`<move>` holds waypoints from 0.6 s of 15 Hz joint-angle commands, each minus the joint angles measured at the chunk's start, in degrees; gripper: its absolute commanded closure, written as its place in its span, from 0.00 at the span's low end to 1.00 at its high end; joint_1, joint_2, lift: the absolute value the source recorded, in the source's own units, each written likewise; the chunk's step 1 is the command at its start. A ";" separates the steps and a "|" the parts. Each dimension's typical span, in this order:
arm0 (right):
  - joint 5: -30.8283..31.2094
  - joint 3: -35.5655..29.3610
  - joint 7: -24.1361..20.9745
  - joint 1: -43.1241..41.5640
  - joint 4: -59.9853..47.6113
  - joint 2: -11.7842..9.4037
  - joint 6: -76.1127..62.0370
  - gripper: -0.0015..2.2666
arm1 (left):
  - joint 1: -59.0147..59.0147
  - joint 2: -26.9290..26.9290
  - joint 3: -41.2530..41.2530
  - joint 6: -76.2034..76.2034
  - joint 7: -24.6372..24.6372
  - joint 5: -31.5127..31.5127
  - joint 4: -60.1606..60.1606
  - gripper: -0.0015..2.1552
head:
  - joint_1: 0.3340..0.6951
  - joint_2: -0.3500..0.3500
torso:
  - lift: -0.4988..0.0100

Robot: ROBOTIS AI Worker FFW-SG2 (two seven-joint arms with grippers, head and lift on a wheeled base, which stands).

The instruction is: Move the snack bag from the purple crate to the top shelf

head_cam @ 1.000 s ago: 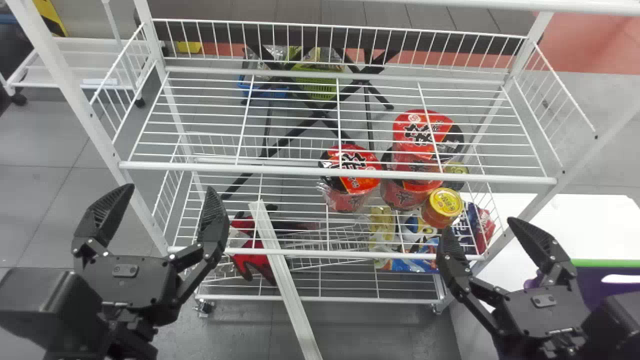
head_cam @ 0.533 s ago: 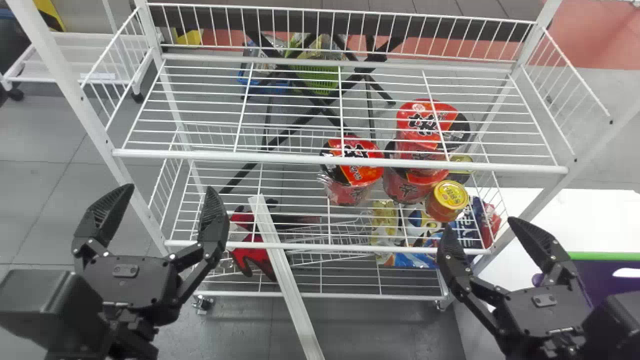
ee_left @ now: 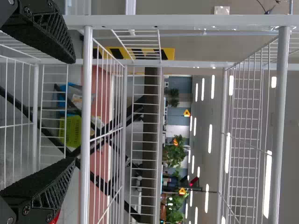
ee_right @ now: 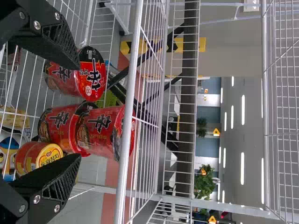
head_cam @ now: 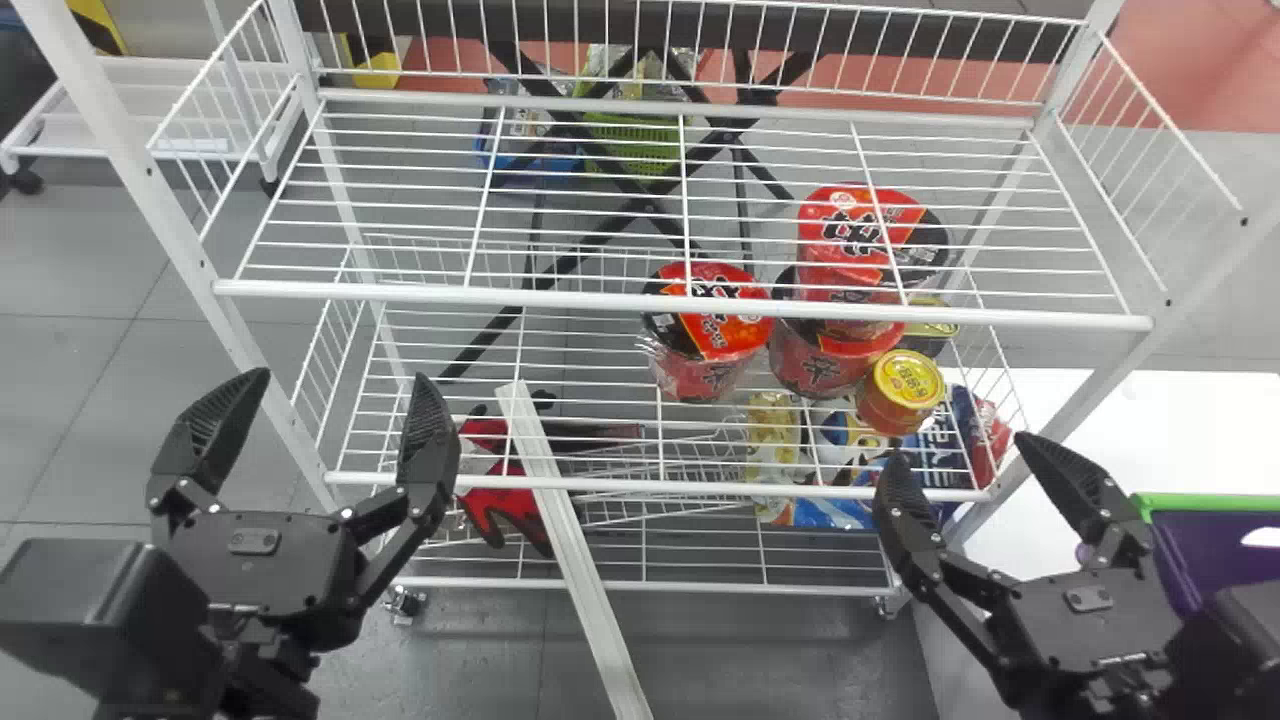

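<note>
Nearest, the left hand point(head_cam: 341, 378) and right hand point(head_cam: 960, 450) were both spread open, holding nothing, before the rack. Just beyond the right hand stood the purple crate point(head_cam: 1210, 502) at the white desk point(head_cam: 1150, 410), its contents impossible to make out. Red noodle cups point(head_cam: 712, 335) and a yellow-lidded can point(head_cam: 905, 385) sat on the middle shelf point(head_cam: 600, 484), below the upper shelf point(head_cam: 600, 297). Farther back was a green basket point(head_cam: 630, 145).

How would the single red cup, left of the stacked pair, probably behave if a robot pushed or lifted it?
The red cup looks stiff and round-sided, so it would likely keep its shape in a light grip. Its loose clear wrap might slip or crinkle. It seems narrower towards its base, so a push near the lid could tip it.
</note>
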 commanded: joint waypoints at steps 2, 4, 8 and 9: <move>-0.21 -0.79 -0.08 0.19 -0.53 -0.03 0.18 0.08 | 0.00 0.00 -0.02 0.00 0.09 0.00 0.17 0.03 | 1.00 0.42 | 0.09; -1.17 -2.81 0.89 1.24 -1.85 -0.03 0.18 0.08 | 0.00 0.00 0.07 0.00 0.09 0.09 0.26 0.03 | 1.00 0.41 | 0.09; -11.02 -15.55 6.95 4.41 -5.01 0.50 3.34 0.08 | 0.00 0.00 0.15 -0.53 0.09 0.18 1.23 0.03 | 1.00 0.34 | 0.09; -12.95 -19.33 8.97 4.67 -5.80 1.46 6.86 0.08 | 0.00 0.00 0.24 -1.05 0.09 0.18 1.67 0.03 | 1.00 0.30 | 0.09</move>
